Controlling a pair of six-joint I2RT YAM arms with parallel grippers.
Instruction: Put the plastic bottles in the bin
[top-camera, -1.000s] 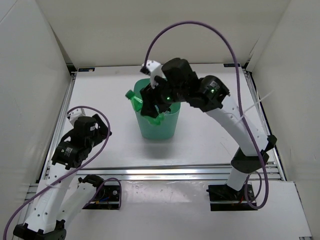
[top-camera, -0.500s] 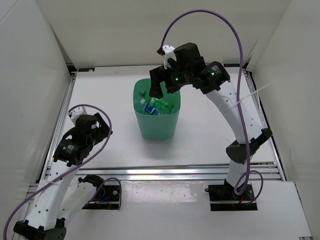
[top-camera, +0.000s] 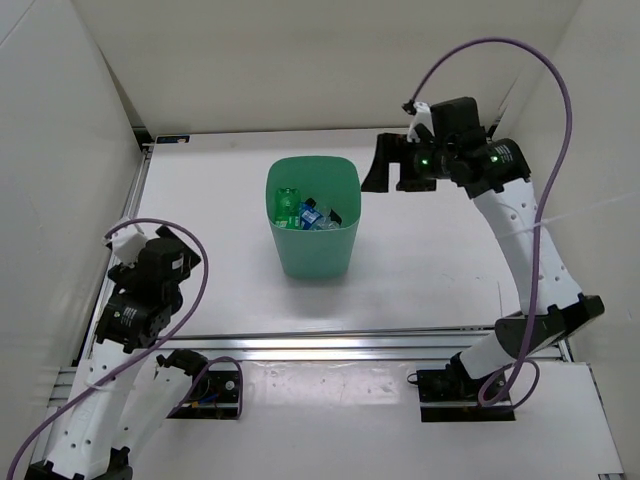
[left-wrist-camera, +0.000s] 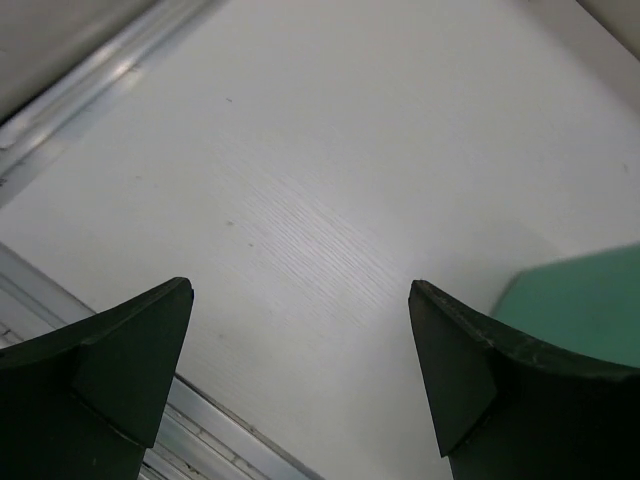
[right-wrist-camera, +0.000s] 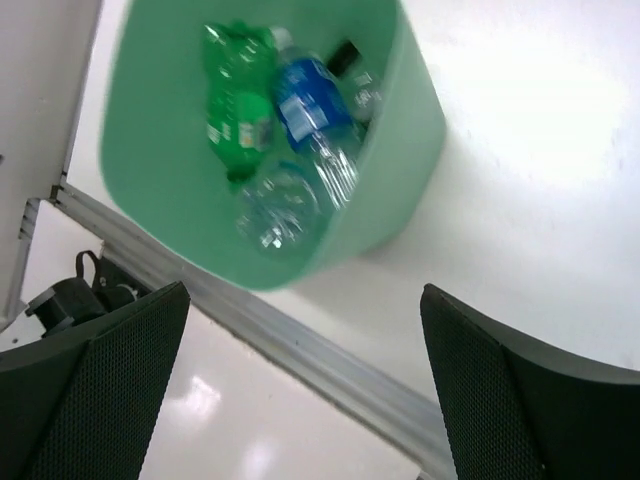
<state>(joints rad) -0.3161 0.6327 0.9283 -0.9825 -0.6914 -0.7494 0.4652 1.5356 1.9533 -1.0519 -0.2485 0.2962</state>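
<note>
The small plastic bottles (top-camera: 305, 211) lie heaped inside the green plastic bin (top-camera: 316, 258) with a rounded-square rim and tapered sides. The bin stands upright around the middle of the white desk (top-camera: 420, 280).

In the right wrist view, a crumpled green bottle (right-wrist-camera: 236, 98) rests against the bin's inner wall. A clear bottle with a blue label (right-wrist-camera: 308, 100) touches it, and a black cap (right-wrist-camera: 343, 55) shows just beside that. A clear unlabelled bottle (right-wrist-camera: 274, 212) lies against them. Whether more lie underneath cannot be told.

The right gripper (top-camera: 390, 170) hangs in the air just right of the bin, toward the desk's far right corner, jaws spread wide and grasping nothing. The left gripper (left-wrist-camera: 298, 295) hovers over bare desk near the left edge, apart from the bin, jaws likewise released and empty.

An aluminium rail (top-camera: 380, 345) runs along the desk's near edge.
</note>
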